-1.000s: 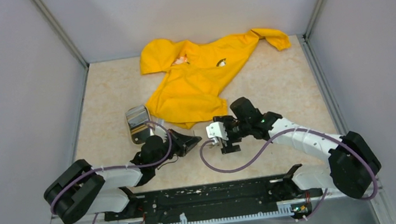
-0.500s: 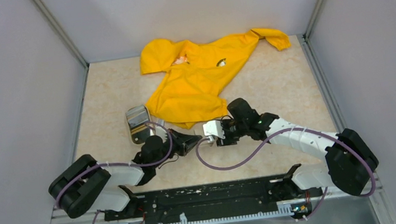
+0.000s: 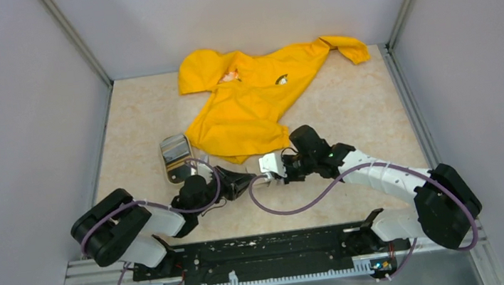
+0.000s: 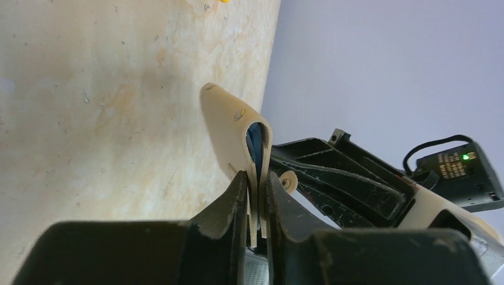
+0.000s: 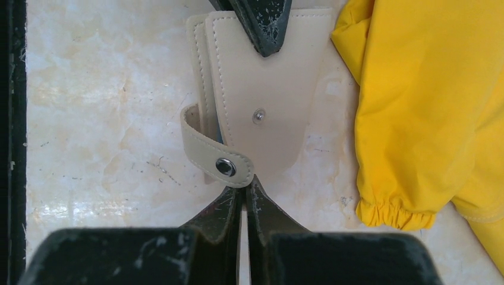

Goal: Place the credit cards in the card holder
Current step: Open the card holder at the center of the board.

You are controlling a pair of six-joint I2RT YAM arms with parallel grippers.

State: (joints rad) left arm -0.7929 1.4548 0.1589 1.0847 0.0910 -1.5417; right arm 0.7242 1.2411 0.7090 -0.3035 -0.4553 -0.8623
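The card holder (image 5: 267, 77), a tan wallet with a snap dot, hangs just above the table between both grippers. In the left wrist view it (image 4: 229, 124) stands edge-on, slightly parted, with a bluish inside. My left gripper (image 4: 257, 193) is shut on its two flaps. Its strap (image 5: 208, 151) with a metal snap curls round the near side. My right gripper (image 5: 243, 184) is shut, its tips touching the strap's end; I cannot tell whether they pinch it. The credit cards (image 3: 180, 168) lie as a striped stack in a tray behind the left arm.
A yellow garment (image 3: 258, 99) is spread over the far middle of the table, and its cuff (image 5: 389, 214) lies just behind the card holder. The tray (image 3: 164, 152) stands beside the garment's left edge. Grey walls enclose the table on three sides.
My right gripper has shut from wide open. The left arm's base link has swung slightly; its gripper stays where it was.
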